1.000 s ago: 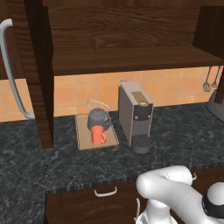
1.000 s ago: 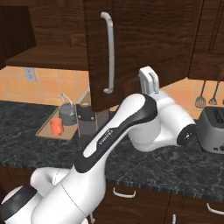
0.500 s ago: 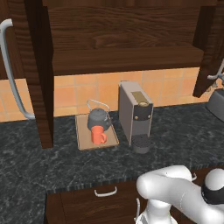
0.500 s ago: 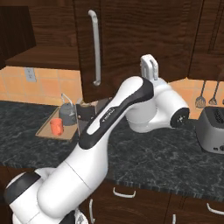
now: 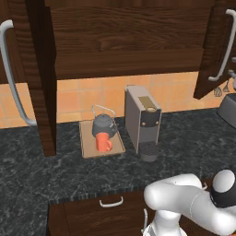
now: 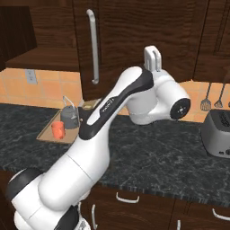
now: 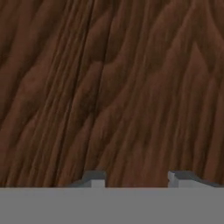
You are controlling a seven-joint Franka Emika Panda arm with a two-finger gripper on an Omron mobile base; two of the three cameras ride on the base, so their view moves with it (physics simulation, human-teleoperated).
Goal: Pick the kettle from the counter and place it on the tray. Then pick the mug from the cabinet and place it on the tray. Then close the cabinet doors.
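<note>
The dark grey kettle (image 5: 103,124) and the orange-red mug (image 5: 103,143) both stand on the tan tray (image 5: 87,148) on the dark counter (image 5: 55,179); the kettle (image 6: 69,117), mug (image 6: 57,129) and tray (image 6: 46,134) also show at the left of the right base view. The cabinet (image 5: 124,41) stands with its left door (image 5: 39,78) swung out. My gripper (image 6: 152,55) is raised against the right door (image 6: 130,40), away from its silver handle (image 6: 93,45). In the hand view the gripper (image 7: 136,179) is open, close to the door's wood grain (image 7: 113,87), holding nothing.
A tall grey coffee machine (image 5: 143,120) stands right of the tray. A toaster (image 6: 218,134) sits at the counter's right, with utensils (image 6: 206,96) hanging on the tiled wall. The left door's handle (image 5: 11,73) juts towards the camera. Drawers (image 5: 110,203) run below.
The right door has swung further towards shut, with my gripper following it. The kettle, mug and tray have not moved.
</note>
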